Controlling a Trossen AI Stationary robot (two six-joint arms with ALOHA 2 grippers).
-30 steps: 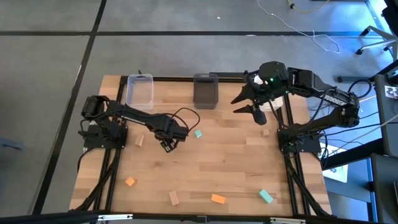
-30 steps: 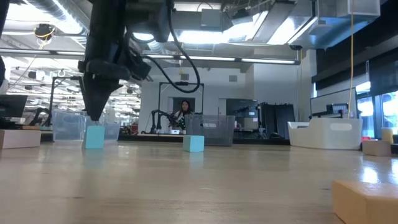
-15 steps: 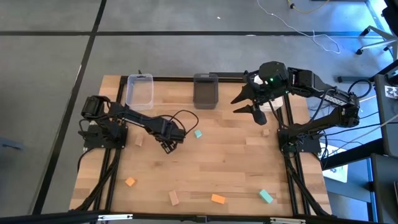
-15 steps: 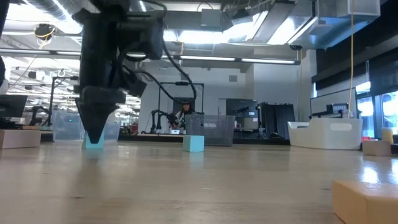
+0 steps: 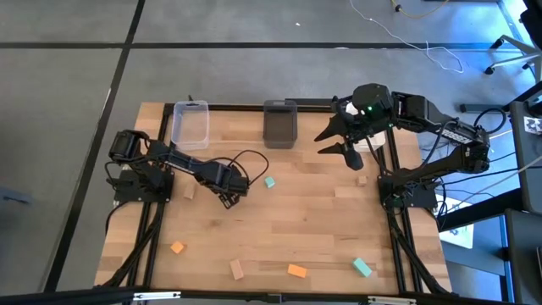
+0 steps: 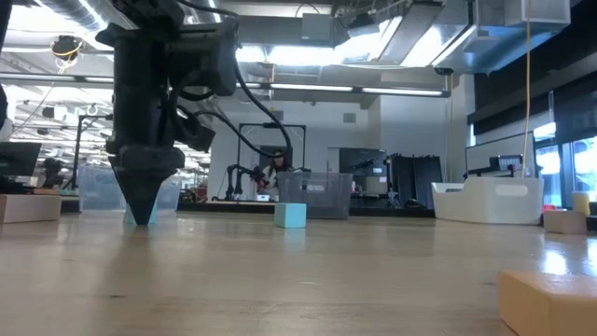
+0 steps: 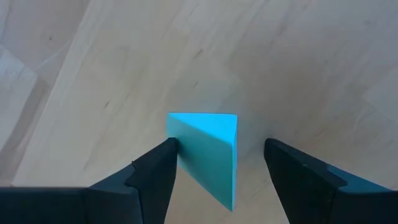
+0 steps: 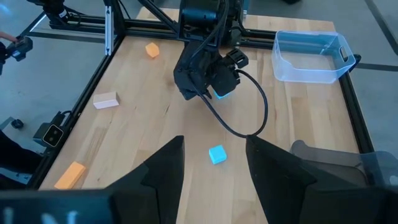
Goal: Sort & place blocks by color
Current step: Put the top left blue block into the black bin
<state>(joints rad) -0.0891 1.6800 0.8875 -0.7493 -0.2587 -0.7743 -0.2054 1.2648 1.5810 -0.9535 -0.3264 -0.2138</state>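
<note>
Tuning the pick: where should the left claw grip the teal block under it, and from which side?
From straight above, as the left claw sits now, open astride the teal block. One finger touches a face; the other stands off. The block lies skewed to the jaws, so square up and close on two opposite flat faces.

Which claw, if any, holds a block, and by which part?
Neither yet. The left claw is open around a teal block on the table; one finger touches a side face, the other stands clear. The right claw waits open, empty.
</note>
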